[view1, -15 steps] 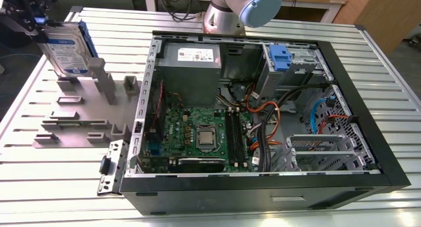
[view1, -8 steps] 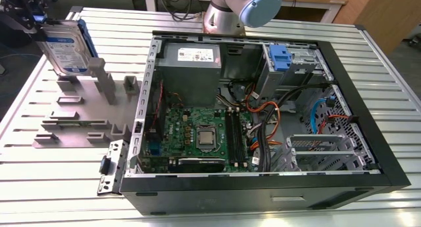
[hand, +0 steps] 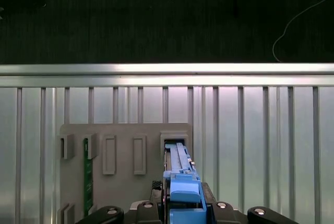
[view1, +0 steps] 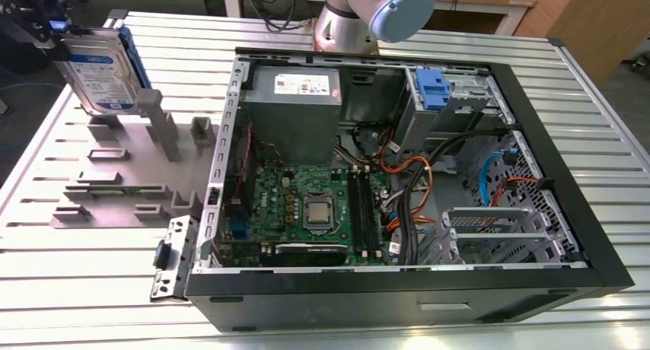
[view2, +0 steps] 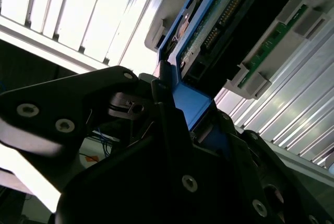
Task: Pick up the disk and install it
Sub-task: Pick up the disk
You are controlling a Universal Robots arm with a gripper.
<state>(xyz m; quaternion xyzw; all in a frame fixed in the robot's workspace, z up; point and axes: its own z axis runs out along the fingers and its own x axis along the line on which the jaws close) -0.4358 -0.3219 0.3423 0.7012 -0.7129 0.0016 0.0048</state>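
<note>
The computer case (view1: 406,289) lies with its side panel off, its interior open from above. In the case's back corner on the exterior view's right, a blue latch (view1: 431,87) sits in the drive bay (view1: 457,99). The power supply (view1: 294,91) flanks the bay, and a tangle of cables (view1: 406,175) crowds the space in front of it. The arm's base (view1: 351,23) rises behind the case. To the exterior view's left of the case, the posts of the holder block (view1: 112,190) stand just beside the disk (view1: 100,72) clamped in the gripper (view1: 61,34). Nearer the case's front the slatted table (view1: 71,281) offers open room.

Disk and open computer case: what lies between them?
In the exterior view, tall posts of the grey holder block stand between the disk and the computer case; the rest is bare slatted table.
</note>
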